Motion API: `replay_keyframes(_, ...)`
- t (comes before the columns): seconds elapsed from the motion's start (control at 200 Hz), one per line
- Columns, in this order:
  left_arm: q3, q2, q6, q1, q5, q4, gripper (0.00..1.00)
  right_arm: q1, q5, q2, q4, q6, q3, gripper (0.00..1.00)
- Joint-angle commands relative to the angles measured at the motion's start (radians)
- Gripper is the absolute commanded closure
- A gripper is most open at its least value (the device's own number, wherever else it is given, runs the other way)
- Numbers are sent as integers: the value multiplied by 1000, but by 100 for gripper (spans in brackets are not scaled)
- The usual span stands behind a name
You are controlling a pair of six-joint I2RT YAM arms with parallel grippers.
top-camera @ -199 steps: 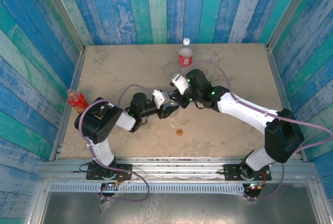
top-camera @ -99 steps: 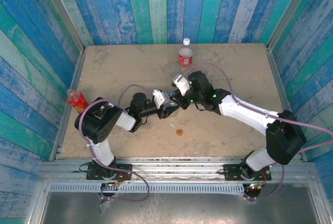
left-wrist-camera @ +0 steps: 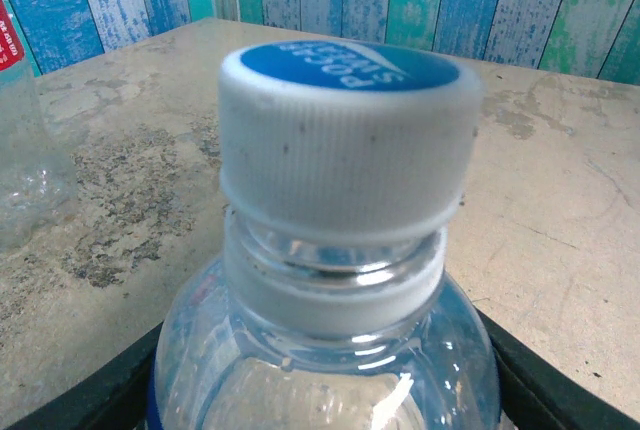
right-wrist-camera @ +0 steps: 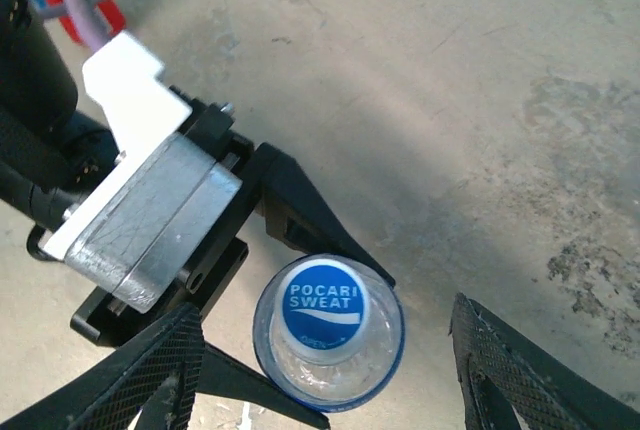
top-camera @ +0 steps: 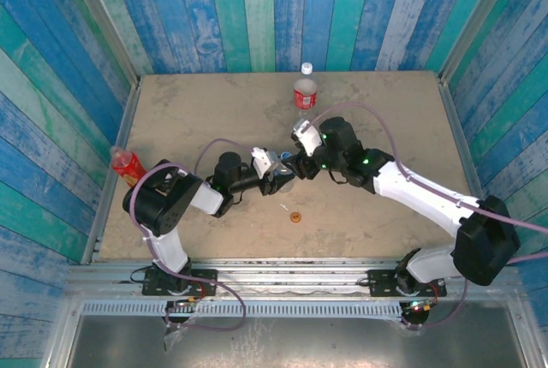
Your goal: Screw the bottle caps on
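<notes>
My left gripper (top-camera: 281, 178) is shut on the short clear bottle with the blue label (left-wrist-camera: 330, 350), which stands upright. Its black fingers (right-wrist-camera: 300, 212) press the bottle's sides. A white-sided cap with a blue top (left-wrist-camera: 350, 140) sits on the bottle's neck. Directly above that blue cap (right-wrist-camera: 322, 310), my right gripper (right-wrist-camera: 327, 318) hangs open, one finger on each side and neither touching it. An orange cap (top-camera: 295, 217) lies on the table in front of the grippers. The clear bottle with a red label (top-camera: 306, 92) stands at the back, a white cap (top-camera: 306, 68) at its top end. The slim red bottle (top-camera: 126, 163) stands at the left edge.
A thin white scrap (top-camera: 284, 207) lies beside the orange cap. Blue and green plank walls (top-camera: 257, 8) close off the back and both sides of the tan table (top-camera: 197, 111). Purple cables (top-camera: 214, 144) loop over both arms.
My right gripper has opened off the blue cap and drawn back a little to the right. The left gripper and its bottle have stayed put.
</notes>
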State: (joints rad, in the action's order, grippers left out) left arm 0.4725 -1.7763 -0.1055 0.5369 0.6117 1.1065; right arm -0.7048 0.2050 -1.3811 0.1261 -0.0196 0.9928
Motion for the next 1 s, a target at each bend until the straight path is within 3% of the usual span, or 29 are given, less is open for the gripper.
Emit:
replay_keyframes(0.0,6,-44,-5,8,28,-43,37,41,-14,1,6,154,6,37)
replay_keyframes(0.07,5,-41,-5,9,27,-47,37,62,36,-31,49,207,44,42)
replay_keyframes(0.285,6,-38,-14,9,22,-59,37,72,170,-117,132,175,121,51)
replay_keyframes(0.441,7,-39,-15,8,23,-59,37,73,177,-134,138,171,114,59)
replay_keyframes(0.996,8,-42,-17,7,29,-60,37,74,181,-194,247,135,90,72)
